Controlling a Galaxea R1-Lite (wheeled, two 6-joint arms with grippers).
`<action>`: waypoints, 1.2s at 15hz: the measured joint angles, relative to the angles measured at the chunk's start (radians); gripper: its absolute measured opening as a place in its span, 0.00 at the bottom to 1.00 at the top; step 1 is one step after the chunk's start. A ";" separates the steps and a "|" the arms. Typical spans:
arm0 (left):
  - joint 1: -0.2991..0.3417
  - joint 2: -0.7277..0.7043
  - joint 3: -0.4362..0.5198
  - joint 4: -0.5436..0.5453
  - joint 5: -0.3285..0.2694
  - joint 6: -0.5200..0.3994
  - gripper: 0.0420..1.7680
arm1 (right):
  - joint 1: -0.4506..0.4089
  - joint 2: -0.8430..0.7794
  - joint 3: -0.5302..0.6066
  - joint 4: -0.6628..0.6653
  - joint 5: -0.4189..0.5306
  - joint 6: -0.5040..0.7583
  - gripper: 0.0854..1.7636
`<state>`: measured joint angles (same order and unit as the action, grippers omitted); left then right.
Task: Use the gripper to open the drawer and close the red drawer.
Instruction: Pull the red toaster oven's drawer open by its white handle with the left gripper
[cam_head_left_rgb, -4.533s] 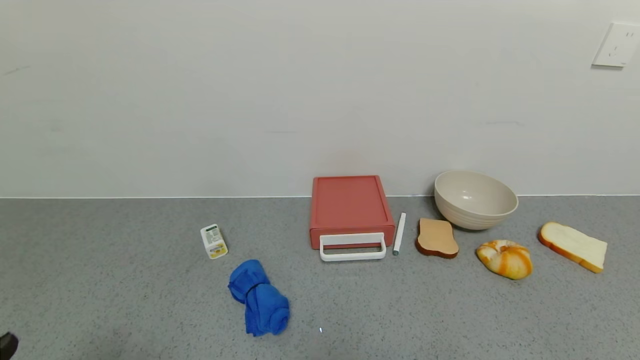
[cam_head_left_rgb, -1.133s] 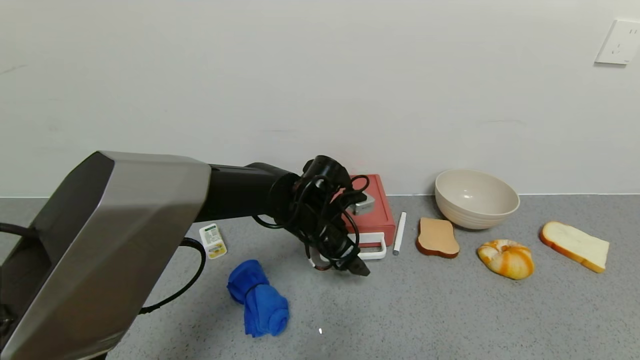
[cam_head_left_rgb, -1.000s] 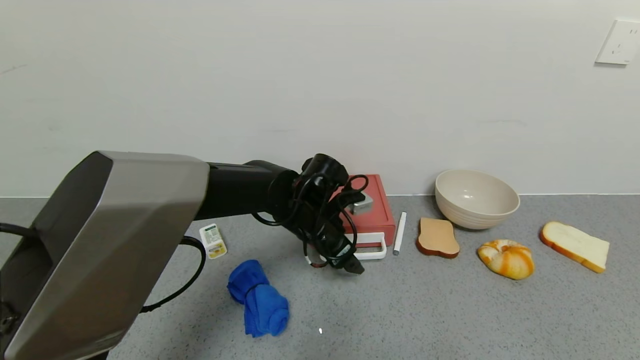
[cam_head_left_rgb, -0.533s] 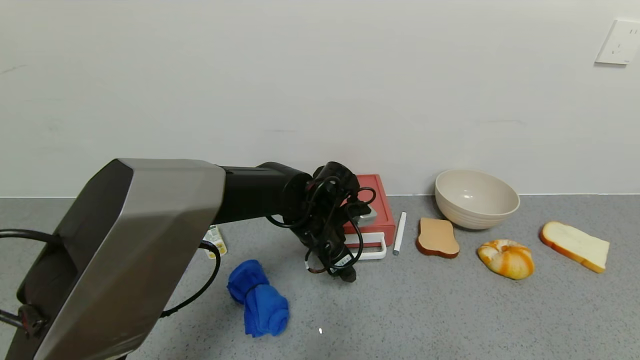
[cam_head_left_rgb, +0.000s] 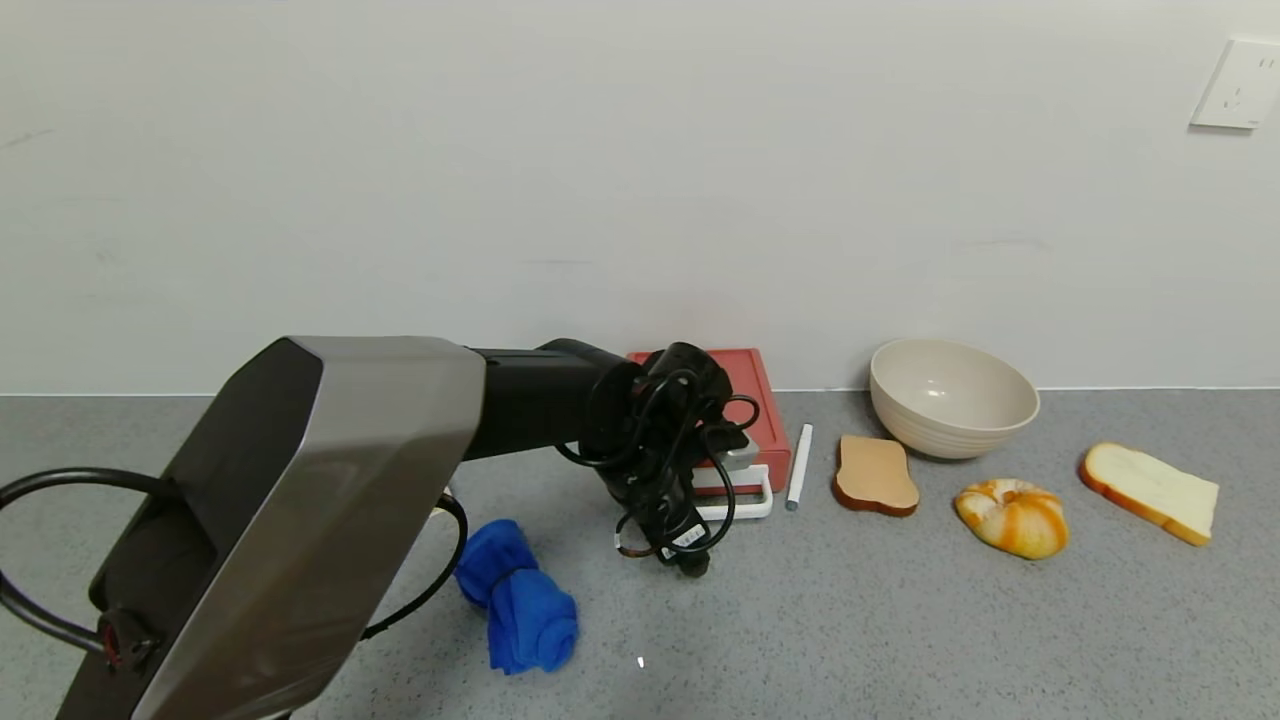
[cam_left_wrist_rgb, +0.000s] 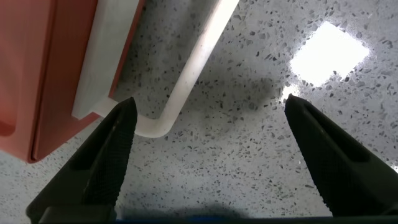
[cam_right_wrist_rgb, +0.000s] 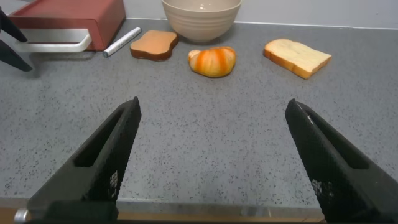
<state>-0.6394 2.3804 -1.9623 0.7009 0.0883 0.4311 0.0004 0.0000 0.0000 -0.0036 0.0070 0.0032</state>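
Left gripper (cam_left_wrist_rgb: 208, 155) spread wide, low over the counter (cam_head_left_rgb: 900, 620) beside the white handle (cam_left_wrist_rgb: 193, 62) corner, contact unclear. Red drawer (cam_head_left_rgb: 752, 395) against the wall, left of the marker (cam_head_left_rgb: 798, 467). Right gripper (cam_right_wrist_rgb: 211, 162) spread wide, idle.

Head view: high, facing forward and down over grey counter (cam_head_left_rgb: 900, 620) toward wall. Left wrist view: very close above drawer (cam_left_wrist_rgb: 37, 68) handle corner, pointing down. Right wrist view: low, well back, looking across counter. Shared by all three: drawer.
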 joint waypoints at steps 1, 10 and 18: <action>0.000 0.004 -0.001 -0.001 0.010 0.004 0.97 | 0.000 0.000 0.000 0.000 0.000 0.000 0.97; -0.010 0.023 -0.003 0.034 0.022 0.009 0.97 | 0.000 0.000 0.000 0.000 0.000 0.000 0.97; -0.033 0.014 0.001 0.112 0.011 -0.001 0.97 | 0.000 0.000 0.000 0.000 0.000 0.000 0.97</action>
<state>-0.6726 2.3949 -1.9609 0.8130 0.0989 0.4300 0.0000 0.0000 0.0000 -0.0036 0.0072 0.0032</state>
